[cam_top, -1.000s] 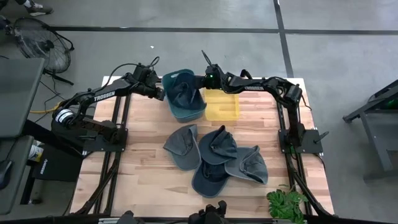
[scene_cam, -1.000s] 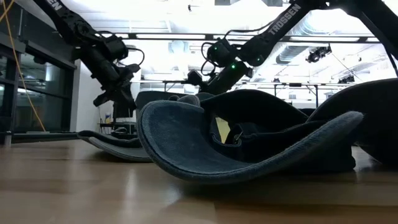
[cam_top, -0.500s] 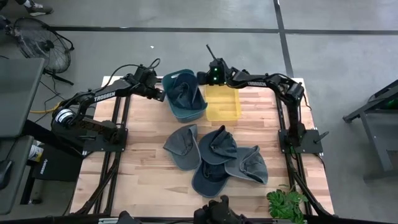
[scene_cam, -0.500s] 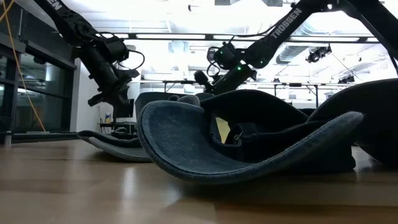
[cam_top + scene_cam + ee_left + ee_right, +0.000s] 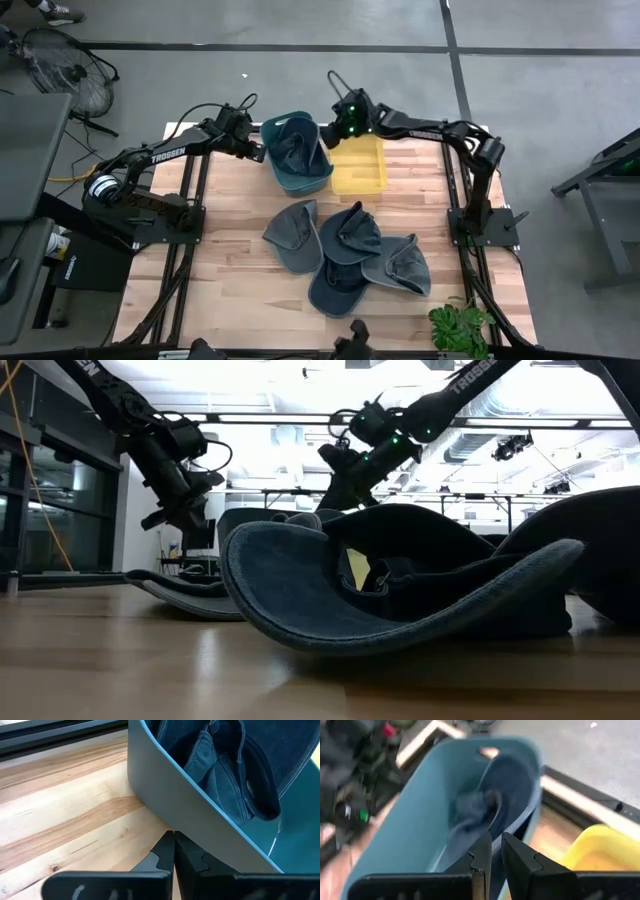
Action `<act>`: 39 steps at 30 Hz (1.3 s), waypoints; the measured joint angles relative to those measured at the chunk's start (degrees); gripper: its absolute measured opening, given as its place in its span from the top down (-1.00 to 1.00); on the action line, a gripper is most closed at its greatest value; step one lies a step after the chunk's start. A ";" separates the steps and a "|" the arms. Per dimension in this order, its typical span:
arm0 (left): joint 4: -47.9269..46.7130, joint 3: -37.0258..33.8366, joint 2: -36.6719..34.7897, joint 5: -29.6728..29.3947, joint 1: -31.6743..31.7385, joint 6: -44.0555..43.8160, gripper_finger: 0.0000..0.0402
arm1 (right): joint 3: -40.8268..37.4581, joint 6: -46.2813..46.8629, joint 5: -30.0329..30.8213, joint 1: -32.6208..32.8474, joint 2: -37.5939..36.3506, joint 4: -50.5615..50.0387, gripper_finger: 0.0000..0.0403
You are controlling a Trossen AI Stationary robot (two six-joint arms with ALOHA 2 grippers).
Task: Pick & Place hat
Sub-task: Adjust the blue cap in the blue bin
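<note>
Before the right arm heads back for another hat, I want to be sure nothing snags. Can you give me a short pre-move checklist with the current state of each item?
1. Hat lies inside the blue bin: ok.
2. Right gripper holds nothing, fingers nearly together: ok.
3. Right gripper clear above the bin's rim: not yet, fingertips right at it, judging by the low view.
4. Left gripper shut, at the bin's outer wall near the table: ok; whether it touches the wall, cannot tell.
5. Yellow bin with no hat in it: ok.
6. Remaining hats overlap in a pile, so picking one cleanly: cannot tell.
</note>
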 joint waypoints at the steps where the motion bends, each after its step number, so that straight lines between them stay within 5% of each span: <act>1: 0.04 -0.01 0.00 -0.02 0.00 0.00 1.00 | 0.00 -0.95 0.21 0.73 0.01 -0.91 0.80; 7: 0.06 -0.02 0.00 -0.02 0.00 -0.04 1.00 | -0.07 -8.04 11.14 5.14 0.13 -2.97 0.80; 17: 0.04 -0.02 0.00 0.07 0.00 -0.07 1.00 | -0.07 -22.07 19.29 5.49 0.72 -2.14 0.80; 39: 0.02 -0.02 0.00 0.81 -0.02 -0.09 1.00 | -0.07 -18.35 16.23 5.08 5.72 7.14 0.80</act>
